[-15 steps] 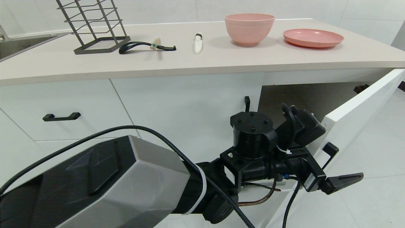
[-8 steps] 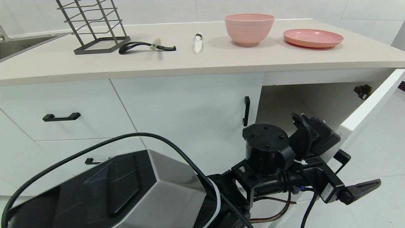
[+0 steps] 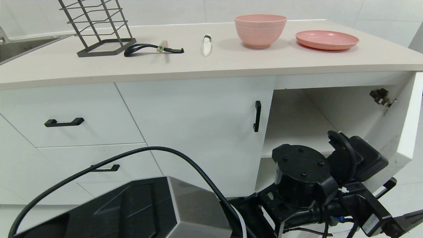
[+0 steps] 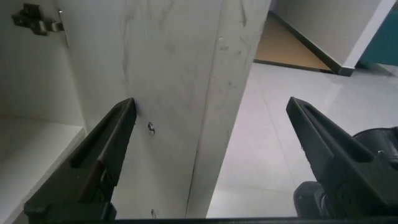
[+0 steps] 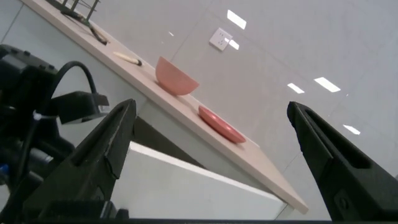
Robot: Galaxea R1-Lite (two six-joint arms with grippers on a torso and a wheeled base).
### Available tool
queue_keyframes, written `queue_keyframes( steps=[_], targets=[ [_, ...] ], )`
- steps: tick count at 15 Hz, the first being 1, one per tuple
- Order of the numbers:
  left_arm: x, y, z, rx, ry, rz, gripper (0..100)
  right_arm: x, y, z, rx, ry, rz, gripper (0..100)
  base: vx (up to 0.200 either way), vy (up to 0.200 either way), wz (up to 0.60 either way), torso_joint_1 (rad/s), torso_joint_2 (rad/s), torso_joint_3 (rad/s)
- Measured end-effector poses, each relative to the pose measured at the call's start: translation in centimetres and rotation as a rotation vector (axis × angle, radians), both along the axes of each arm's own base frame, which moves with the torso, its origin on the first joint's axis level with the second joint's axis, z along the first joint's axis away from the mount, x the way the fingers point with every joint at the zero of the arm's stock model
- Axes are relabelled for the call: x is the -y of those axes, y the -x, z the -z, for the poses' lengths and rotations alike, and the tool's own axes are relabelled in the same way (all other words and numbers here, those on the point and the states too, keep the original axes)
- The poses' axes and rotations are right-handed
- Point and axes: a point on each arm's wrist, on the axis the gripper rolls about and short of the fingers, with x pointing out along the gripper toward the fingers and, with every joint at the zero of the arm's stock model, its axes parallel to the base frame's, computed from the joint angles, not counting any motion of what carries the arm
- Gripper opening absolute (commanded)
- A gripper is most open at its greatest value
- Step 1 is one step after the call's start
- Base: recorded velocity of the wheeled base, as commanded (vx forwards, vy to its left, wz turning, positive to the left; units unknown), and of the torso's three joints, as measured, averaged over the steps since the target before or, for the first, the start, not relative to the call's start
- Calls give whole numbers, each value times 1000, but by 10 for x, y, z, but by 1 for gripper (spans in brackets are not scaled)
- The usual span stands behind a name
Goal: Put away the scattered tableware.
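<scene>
On the counter in the head view lie a black spoon (image 3: 142, 48), a small brush (image 3: 162, 45) and a white knife (image 3: 207, 46). To their right are a pink bowl (image 3: 260, 29) and a pink plate (image 3: 326, 39). The bowl (image 5: 176, 76) and plate (image 5: 221, 126) also show in the right wrist view. Below the counter, my left gripper (image 4: 210, 106) is open, its fingers straddling the edge of the open cabinet door (image 4: 180, 74). One of its fingers (image 3: 409, 218) pokes out at the lower right, beside the door (image 3: 408, 115). My right gripper (image 5: 210, 109) is open and holds nothing.
A black wire rack (image 3: 99, 29) stands at the counter's back left, with a sink (image 3: 23, 46) beyond it. The open cabinet (image 3: 297, 119) shows a bare shelf and a hinge (image 3: 380, 96). Closed drawers and a closed door with black handles (image 3: 257, 115) lie to the left.
My left arm has moved to the right, and the cabinet door has swung much wider open with it. The tableware on the counter has not moved.
</scene>
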Motion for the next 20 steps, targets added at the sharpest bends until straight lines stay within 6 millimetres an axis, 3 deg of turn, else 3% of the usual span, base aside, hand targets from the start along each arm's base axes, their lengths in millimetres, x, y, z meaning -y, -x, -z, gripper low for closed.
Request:
queue_keyframes(
  steps=[11,20],
  targets=[
    [43,33,13,15,42,98,100,-2,9,-14,74,11,-2,100,0,0,0,0,0,0],
    [94,69,24,19,145,221,100,-4,16,-22,122,25,13,100,0,0,0,0,0,0]
  ],
)
